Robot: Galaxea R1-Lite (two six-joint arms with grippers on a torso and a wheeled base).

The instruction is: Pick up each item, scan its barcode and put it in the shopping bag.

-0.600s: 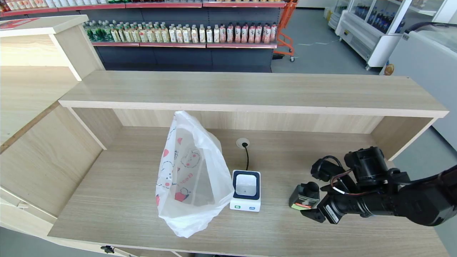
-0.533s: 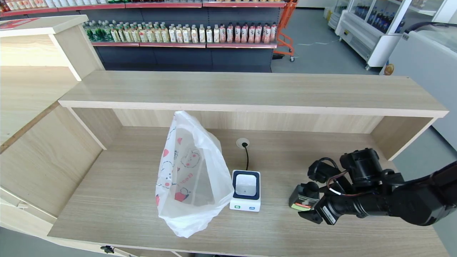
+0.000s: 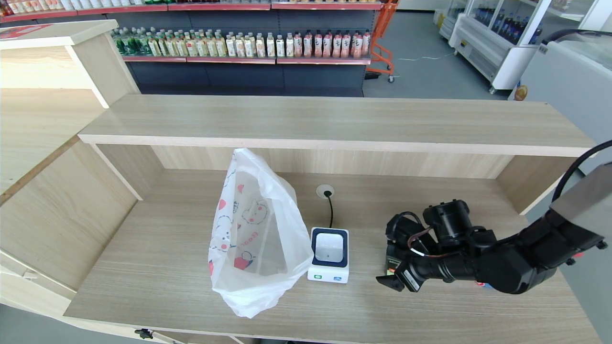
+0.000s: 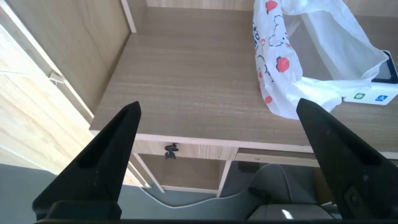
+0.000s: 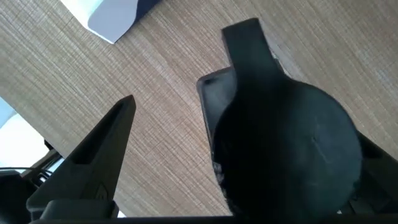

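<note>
Bottle, small and dark with a round black cap, stands upright on the lower counter, well right of the scanner. From my head view most of it is hidden behind the right gripper, only a strip of label shows. On my right wrist feed the cap sits between the jaws. One finger stands clear of the bottle with bare wood between them, so I read this claw as wide, around the bottle but not clamped. The far finger is hidden by the cap, can't tell if it touches

The scanner is a white box with a dark-framed window facing up. A black cable runs from it back to a round port in the counter. Shopping bag, white plastic with red cartoon print, stands just left of the scanner, touching it, mouth up and towards the front

Left gripper hangs off the near edge of the counter, left of the bag, jaws spread wide, nothing between them
</note>
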